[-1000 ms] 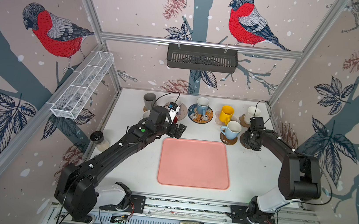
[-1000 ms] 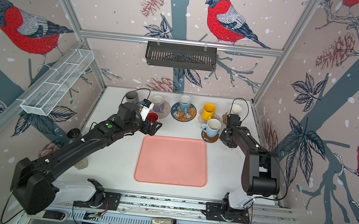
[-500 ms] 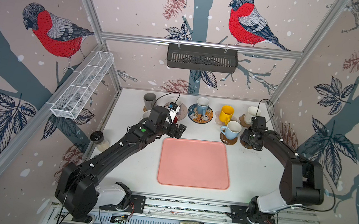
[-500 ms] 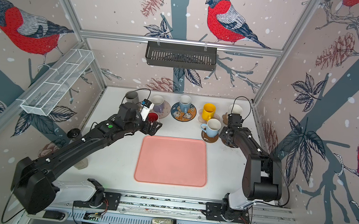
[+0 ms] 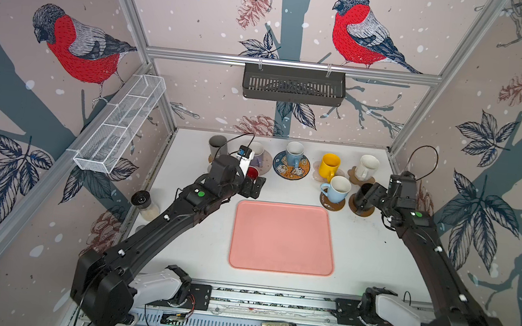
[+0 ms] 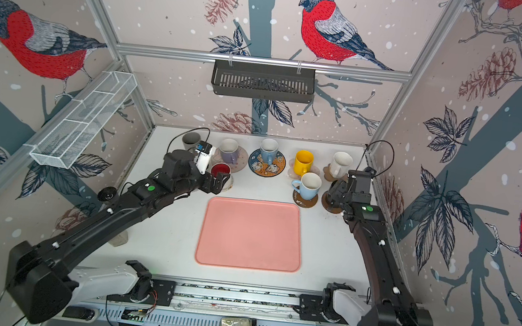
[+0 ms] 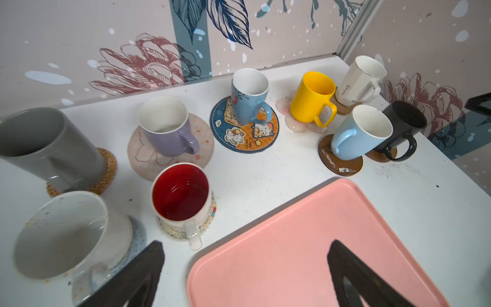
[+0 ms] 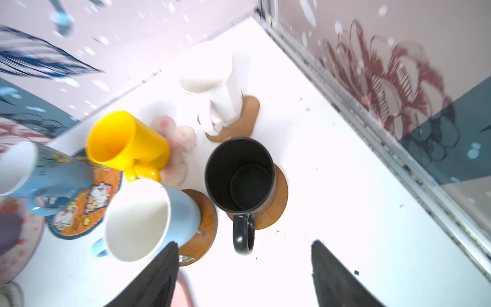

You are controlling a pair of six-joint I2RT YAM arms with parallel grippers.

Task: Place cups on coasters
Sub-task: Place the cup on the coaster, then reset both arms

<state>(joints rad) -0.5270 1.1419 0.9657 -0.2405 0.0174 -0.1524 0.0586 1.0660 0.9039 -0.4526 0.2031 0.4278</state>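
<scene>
Black mug sits upright on brown disc. R gripper wide open, empty, with the handle just ahead. L gripper wide open too, empty. Ceramic is stiff, heavy-ish, glaze slippery, chips easily. I'd pinch the rim wall. Blue mug crowds it alongside.

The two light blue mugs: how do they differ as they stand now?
The printed blue mug bears a picture on its side; the plain blue mug has none. The printed blue mug stands on the cartoon coaster in the back row; the plain blue mug stands on a brown disc, nearer the pink tray. Both are upright, empty and white inside.
</scene>
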